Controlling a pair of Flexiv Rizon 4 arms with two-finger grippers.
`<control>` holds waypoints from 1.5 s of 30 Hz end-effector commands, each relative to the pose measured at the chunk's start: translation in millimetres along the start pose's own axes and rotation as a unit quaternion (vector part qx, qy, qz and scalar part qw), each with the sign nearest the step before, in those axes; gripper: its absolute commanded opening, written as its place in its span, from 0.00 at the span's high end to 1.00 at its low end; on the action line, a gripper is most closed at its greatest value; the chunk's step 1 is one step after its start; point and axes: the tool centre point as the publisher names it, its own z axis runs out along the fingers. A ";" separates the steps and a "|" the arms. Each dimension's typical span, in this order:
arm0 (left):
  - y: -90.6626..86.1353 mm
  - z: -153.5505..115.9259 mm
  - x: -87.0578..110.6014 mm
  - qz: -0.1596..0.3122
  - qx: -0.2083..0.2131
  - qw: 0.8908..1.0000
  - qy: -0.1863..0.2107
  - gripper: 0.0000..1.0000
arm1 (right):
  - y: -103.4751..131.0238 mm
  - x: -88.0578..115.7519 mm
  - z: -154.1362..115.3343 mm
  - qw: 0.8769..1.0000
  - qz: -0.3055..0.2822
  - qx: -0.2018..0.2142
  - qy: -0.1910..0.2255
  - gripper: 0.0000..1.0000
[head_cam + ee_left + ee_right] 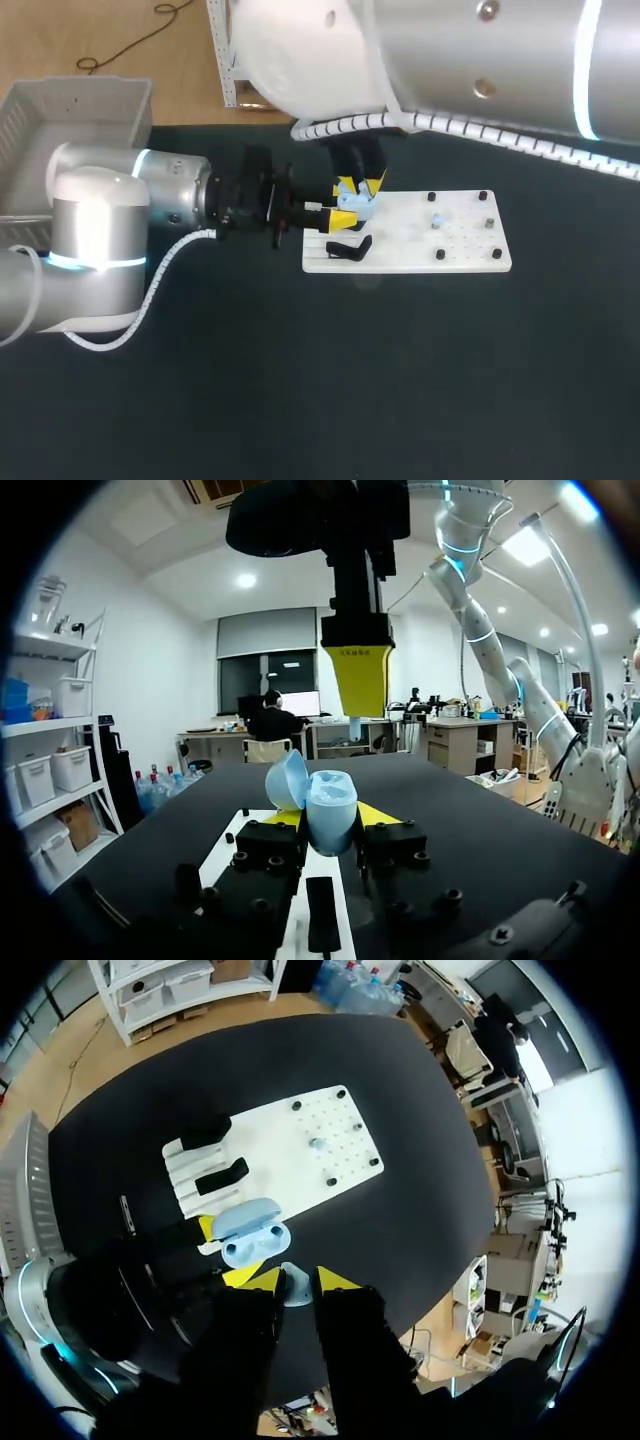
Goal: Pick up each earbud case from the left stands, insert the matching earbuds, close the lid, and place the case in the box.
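My left gripper (338,212) is shut on a light blue earbud case (322,808), which it holds with the lid open over the left end of the white board (470,255). My right gripper (292,1280) hangs just above the case, shut on a light blue earbud (293,1287); the left wrist view shows that earbud (354,726) poking out below its yellow tips. A black stand (348,248) rests at the board's left end. Another light blue earbud (438,218) sits on the board among the pegs.
A grey box (70,120) stands at the table's far left corner, behind my left arm. Small black pegs (439,255) dot the board's right half. Dark table surface stretches in front of the board.
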 end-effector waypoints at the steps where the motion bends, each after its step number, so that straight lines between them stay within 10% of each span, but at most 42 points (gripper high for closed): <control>1: -2.2 0.8 -0.5 0.000 -0.004 1.000 0.001 1.00 | 1.7 -2.2 1.2 1.000 0.016 0.001 0.004 1.00; 45: -2.2 0.8 -0.5 0.000 -0.004 1.000 0.001 1.00 | 13.6 -17.4 20.5 0.995 0.096 0.024 0.027 1.00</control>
